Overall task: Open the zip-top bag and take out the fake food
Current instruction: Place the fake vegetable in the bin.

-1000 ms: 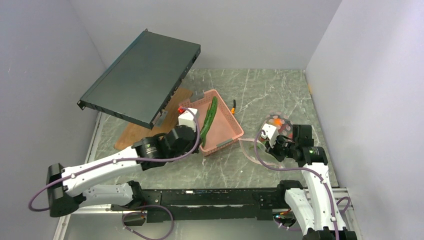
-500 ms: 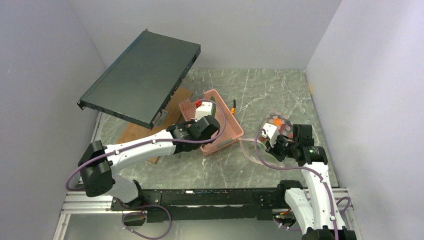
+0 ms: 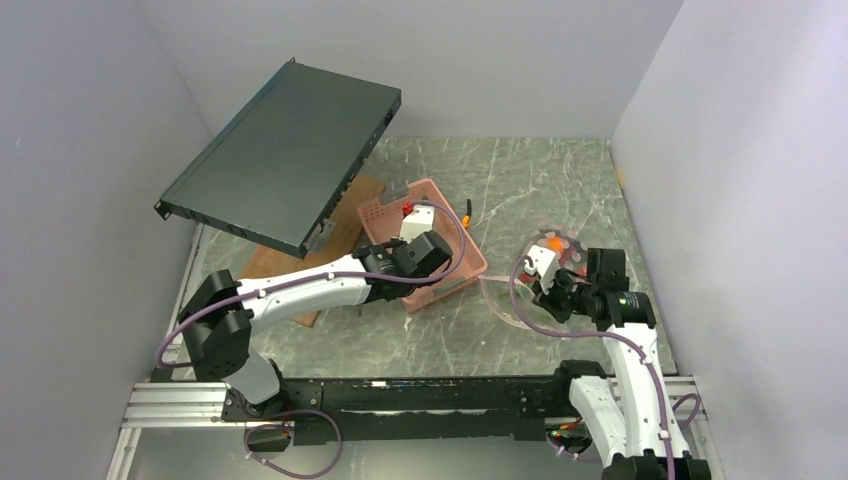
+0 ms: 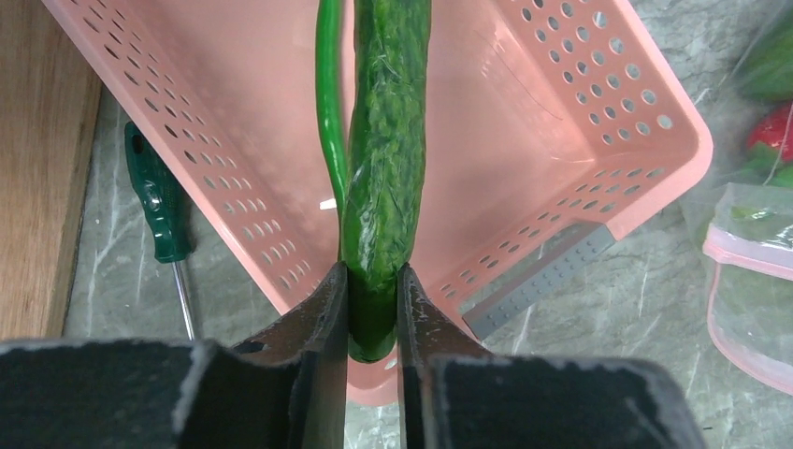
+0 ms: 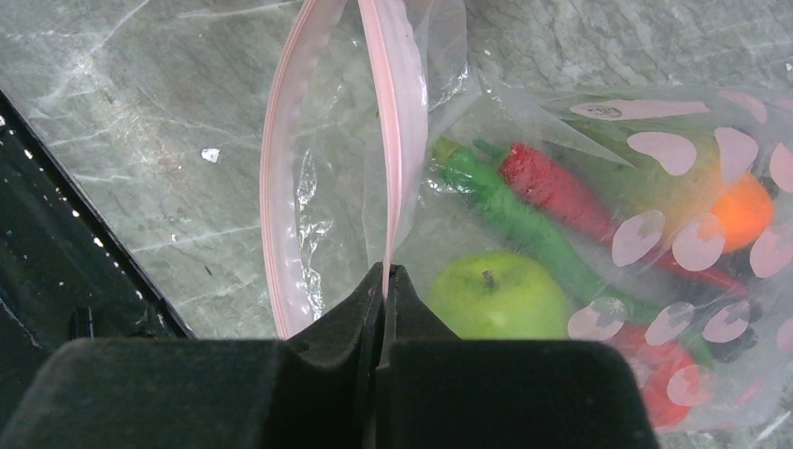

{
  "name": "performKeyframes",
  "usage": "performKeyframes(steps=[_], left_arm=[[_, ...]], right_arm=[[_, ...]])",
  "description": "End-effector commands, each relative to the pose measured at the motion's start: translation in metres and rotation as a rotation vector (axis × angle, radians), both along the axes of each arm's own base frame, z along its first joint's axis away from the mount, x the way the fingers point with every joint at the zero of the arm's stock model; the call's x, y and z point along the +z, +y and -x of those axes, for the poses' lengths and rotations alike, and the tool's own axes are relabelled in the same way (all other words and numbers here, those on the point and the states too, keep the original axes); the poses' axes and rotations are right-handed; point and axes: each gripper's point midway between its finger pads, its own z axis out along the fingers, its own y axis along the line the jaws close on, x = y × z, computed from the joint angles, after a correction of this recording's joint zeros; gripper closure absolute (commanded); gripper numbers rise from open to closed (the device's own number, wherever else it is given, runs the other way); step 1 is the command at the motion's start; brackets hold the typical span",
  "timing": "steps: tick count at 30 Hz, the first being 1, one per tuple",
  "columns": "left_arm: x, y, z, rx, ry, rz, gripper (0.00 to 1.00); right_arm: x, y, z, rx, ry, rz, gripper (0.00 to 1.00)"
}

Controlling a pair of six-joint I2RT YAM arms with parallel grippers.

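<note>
Right fingers [image 5: 383, 279] were nearest, pinched flat together on the pink zip strip [image 5: 397, 140] of the bag [image 5: 323, 201], right at its mouth. The bag lay on the bench [image 3: 540, 180] at the right side. Its mouth gaped in a loop toward the arm, and its far part was printed with pink hearts.

Fake food [image 5: 561, 243] sat inside the bag:
- green apple [image 5: 500, 292] just past the fingertips
- green pod [image 5: 524, 234] with a red pepper [image 5: 552, 196] alongside it
- orange piece [image 5: 743, 213] deeper in
- more red bits at the far corner, blurred by the plastic

Further out and to the left was a pink basket [image 4: 561, 122], near the bag but apart from it. Left fingers [image 4: 372, 304] were narrow, one on each side of the near end of a cucumber [image 4: 388, 140], both touching it. That end hung at the basket's near rim, and the rest ran away along the inside of the basket. A thin green stalk [image 4: 327, 112] lay against the cucumber's left side.

A screwdriver [image 4: 159, 201] with a green handle lay on the bench just left of the basket wall, between the basket and a wooden board [image 4: 37, 140].

Farthest back on the left, a dark flat box [image 3: 280, 150] stood tilted above the board.
</note>
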Motion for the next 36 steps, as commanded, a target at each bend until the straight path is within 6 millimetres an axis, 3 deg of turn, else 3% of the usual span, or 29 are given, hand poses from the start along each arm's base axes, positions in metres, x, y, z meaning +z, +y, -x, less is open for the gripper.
performKeyframes(steps=[1, 4, 10, 14, 19, 27, 36], left_arm=[[0.012, -0.003, -0.013, 0.028, -0.042, 0.019, 0.75], [0.009, -0.001, -0.015, 0.034, -0.042, 0.013, 0.55], [0.011, -0.001, -0.018, 0.026, -0.044, 0.023, 0.34], [0.020, -0.008, -0.010, -0.035, -0.035, 0.074, 0.32], [0.023, -0.025, 0.016, -0.216, 0.003, 0.193, 0.27], [0.056, -0.066, 0.067, -0.562, -0.051, 0.487, 0.17], [0.076, -0.120, 0.109, -0.838, -0.147, 0.556, 0.15]], right_arm=[[0.007, 0.002, -0.005, 0.005, -0.032, -0.016, 1.00], [0.007, 0.002, -0.006, 0.006, -0.031, -0.016, 1.00], [0.006, 0.002, -0.006, 0.006, -0.022, -0.016, 1.00], [0.005, 0.002, -0.006, 0.005, -0.019, -0.017, 1.00], [0.005, 0.002, -0.006, 0.005, -0.017, -0.017, 1.00], [0.004, 0.002, -0.006, 0.003, -0.014, -0.017, 1.00], [0.005, 0.002, -0.006, 0.004, -0.017, -0.018, 1.00]])
